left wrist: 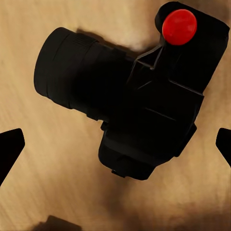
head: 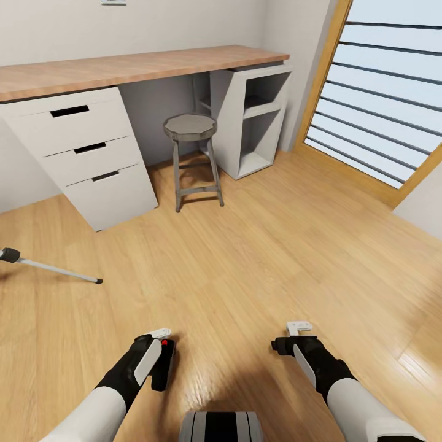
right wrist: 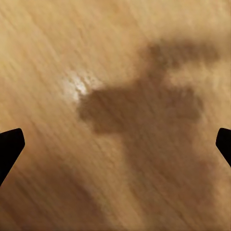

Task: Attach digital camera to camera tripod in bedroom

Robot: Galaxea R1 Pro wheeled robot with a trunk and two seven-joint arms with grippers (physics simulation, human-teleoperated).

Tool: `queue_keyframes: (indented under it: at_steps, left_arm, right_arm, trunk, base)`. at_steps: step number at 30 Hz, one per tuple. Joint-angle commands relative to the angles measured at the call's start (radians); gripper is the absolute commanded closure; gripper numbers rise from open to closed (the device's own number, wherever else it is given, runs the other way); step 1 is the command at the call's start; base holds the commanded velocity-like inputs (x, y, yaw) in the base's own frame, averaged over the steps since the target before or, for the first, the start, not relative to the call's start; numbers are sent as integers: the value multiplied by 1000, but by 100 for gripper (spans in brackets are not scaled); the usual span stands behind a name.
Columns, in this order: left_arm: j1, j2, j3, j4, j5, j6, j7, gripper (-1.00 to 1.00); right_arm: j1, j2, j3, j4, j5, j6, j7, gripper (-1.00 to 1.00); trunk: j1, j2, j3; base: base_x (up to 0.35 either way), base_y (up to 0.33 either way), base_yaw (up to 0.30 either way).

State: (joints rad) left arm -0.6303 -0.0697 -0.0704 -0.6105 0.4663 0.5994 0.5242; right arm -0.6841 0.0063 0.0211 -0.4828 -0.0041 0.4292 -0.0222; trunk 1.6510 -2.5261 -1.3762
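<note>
The digital camera (left wrist: 139, 101), matte black with a red button (left wrist: 179, 26), hangs above the wood floor with my left gripper (left wrist: 115, 147) open around it. The dark fingertips (left wrist: 9, 149) stand far apart on either side of it. In the head view the camera (head: 164, 363) sits at the tip of my left gripper (head: 158, 350), low at the front left. A silver leg of the camera tripod (head: 55, 269) with a black foot reaches in from the left edge; the remainder of the tripod is out of view. My right gripper (head: 299, 331) is open over bare floor, nothing between its fingertips (right wrist: 9, 149).
A wood-topped desk (head: 141, 64) runs along the far wall, with a white drawer unit (head: 92, 156) at its left and an open white shelf unit (head: 255, 120) at its right. A grey stool (head: 191, 153) stands between them. A slatted wood-framed window (head: 380, 92) fills the right side.
</note>
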Motion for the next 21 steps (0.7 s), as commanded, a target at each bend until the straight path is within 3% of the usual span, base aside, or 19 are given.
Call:
queue_keyframes:
  at_steps: [1, 13, 21]
  left_arm:
    - [0, 1, -5, -1, 11, 2, 10, -100]
    - [0, 1, -5, -1, 10, 2, 10, -100]
    - [0, 1, -5, 6, 9, 2, 10, -100]
  right_arm:
    - [0, 0, 2, -2, 0, 6, -2, -100]
    - [0, -1, 9, -9, 12, 6, 8, -100]
    - [0, -2, 10, -9, 14, 8, 0, -100]
  trunk:
    - [0, 0, -1]
    - [0, 0, -1]
    - [0, 0, -1]
  base:
    - [0, 0, 0]
    - [0, 0, -7]
    - [0, 0, -162]
